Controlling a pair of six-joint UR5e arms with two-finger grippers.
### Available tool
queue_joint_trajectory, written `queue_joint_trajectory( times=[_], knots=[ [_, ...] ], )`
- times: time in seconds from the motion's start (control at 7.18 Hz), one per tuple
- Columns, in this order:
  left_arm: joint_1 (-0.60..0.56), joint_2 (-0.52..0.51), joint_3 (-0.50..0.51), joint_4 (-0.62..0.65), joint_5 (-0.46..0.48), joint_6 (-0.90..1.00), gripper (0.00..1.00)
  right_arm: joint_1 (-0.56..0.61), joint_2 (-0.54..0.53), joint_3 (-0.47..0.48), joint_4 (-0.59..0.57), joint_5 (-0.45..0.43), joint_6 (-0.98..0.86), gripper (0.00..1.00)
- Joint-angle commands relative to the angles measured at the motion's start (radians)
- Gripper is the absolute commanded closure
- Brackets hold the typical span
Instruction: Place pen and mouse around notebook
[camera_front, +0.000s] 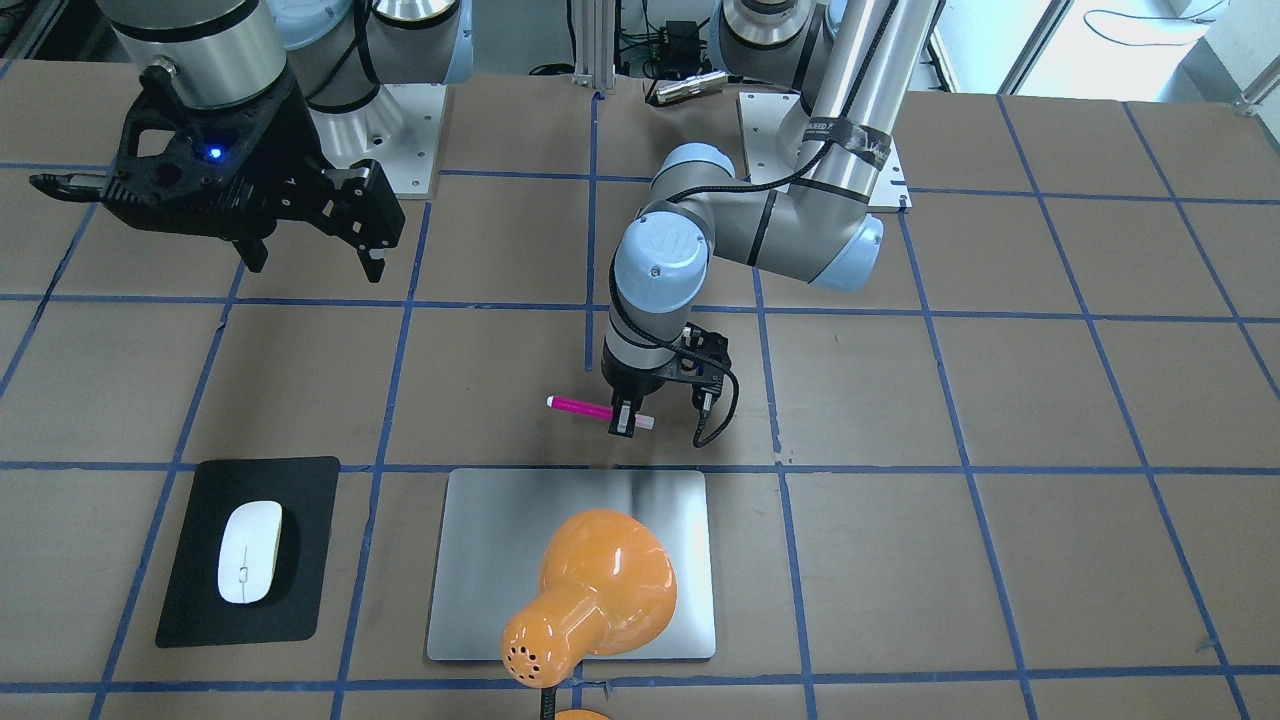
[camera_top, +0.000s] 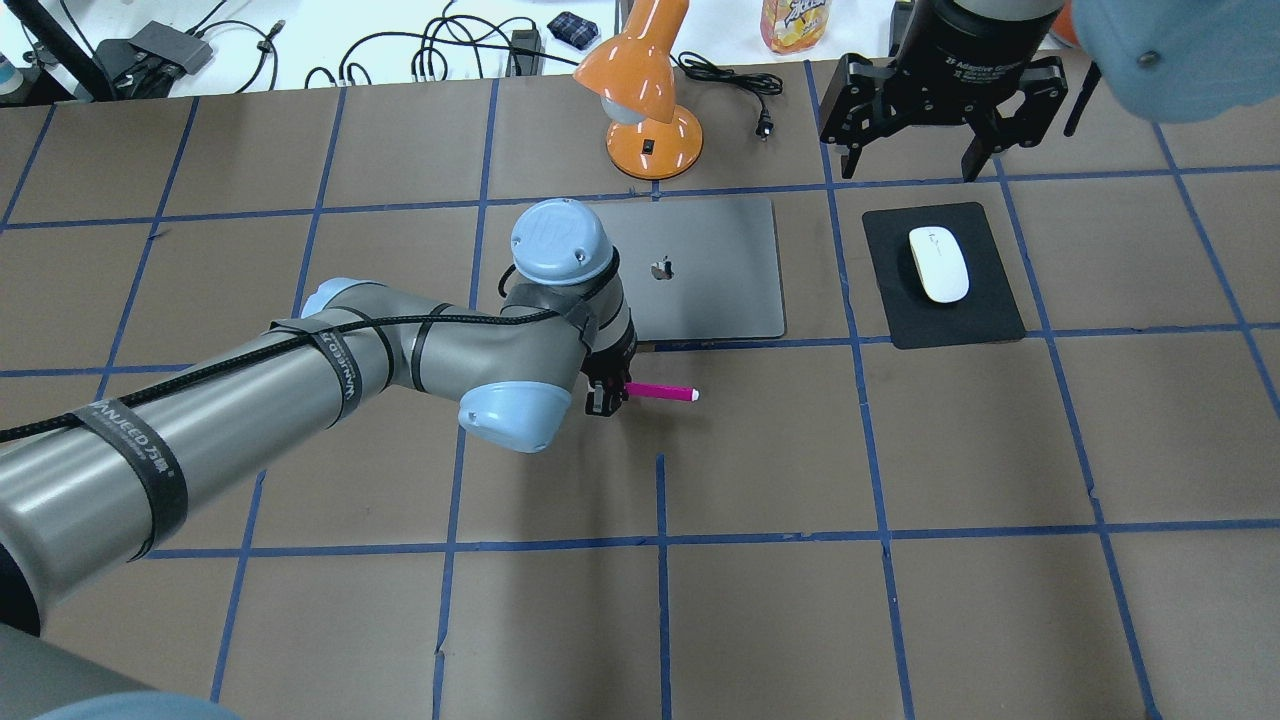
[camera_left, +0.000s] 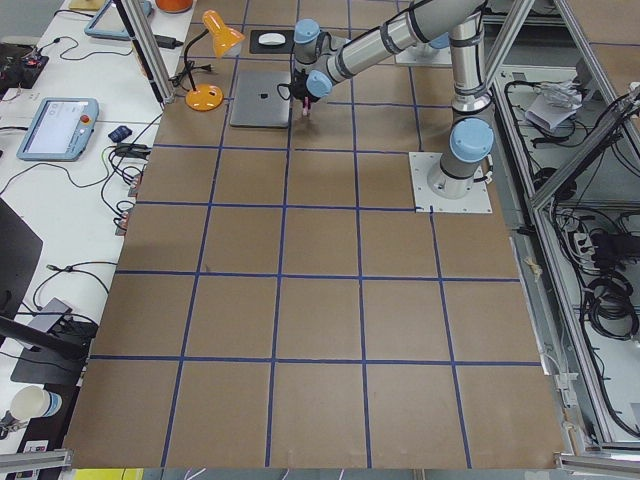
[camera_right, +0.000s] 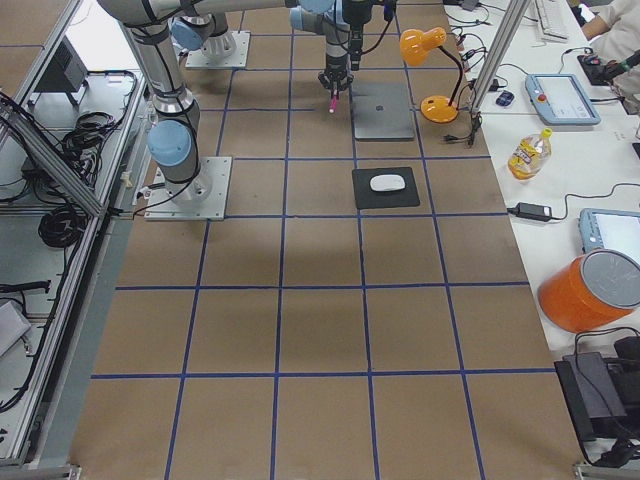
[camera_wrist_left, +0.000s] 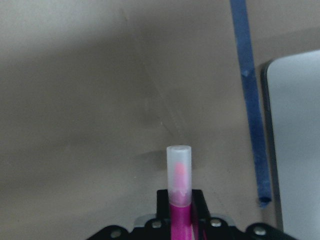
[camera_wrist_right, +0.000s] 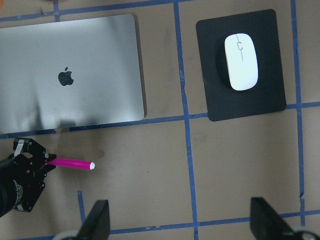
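Note:
My left gripper (camera_front: 624, 418) is shut on the magenta pen (camera_front: 585, 407), holding it level and low over the table just off the robot-side edge of the silver notebook (camera_top: 700, 270). The left wrist view shows the pen's pale cap (camera_wrist_left: 179, 170) sticking out past the fingers, with the notebook (camera_wrist_left: 300, 150) at the right. The white mouse (camera_top: 938, 264) lies on a black mat (camera_top: 990, 310) beside the notebook. High above the table near the mat, my right gripper (camera_top: 910, 150) hangs open and holds nothing; its camera looks down on the mouse (camera_wrist_right: 241, 61), the notebook (camera_wrist_right: 70, 75) and the pen (camera_wrist_right: 72, 163).
An orange desk lamp (camera_top: 640, 90) stands at the notebook's far edge, and its head (camera_front: 600, 580) overhangs part of the notebook. Cables, a bottle and devices lie on the white bench beyond the table. Blue tape lines grid the brown tabletop (camera_top: 900, 450).

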Motion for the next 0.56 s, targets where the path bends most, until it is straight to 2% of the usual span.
queue_joint_trajectory(
  times=[0.0,0.14,0.42],
  knots=[
    [-0.018,-0.021,0.022,0.003,-0.002,-0.006,0.6,0.0,0.0,0.002,0.002,0.0,0.001,0.0],
    [-0.018,-0.024,0.025,0.002,0.0,0.0,0.13,0.002,0.0,0.002,0.002,0.0,0.001,0.0],
    [-0.007,0.005,0.031,0.003,0.001,0.238,0.0,0.0,-0.003,0.013,0.002,0.0,-0.001,0.0]
  ],
)
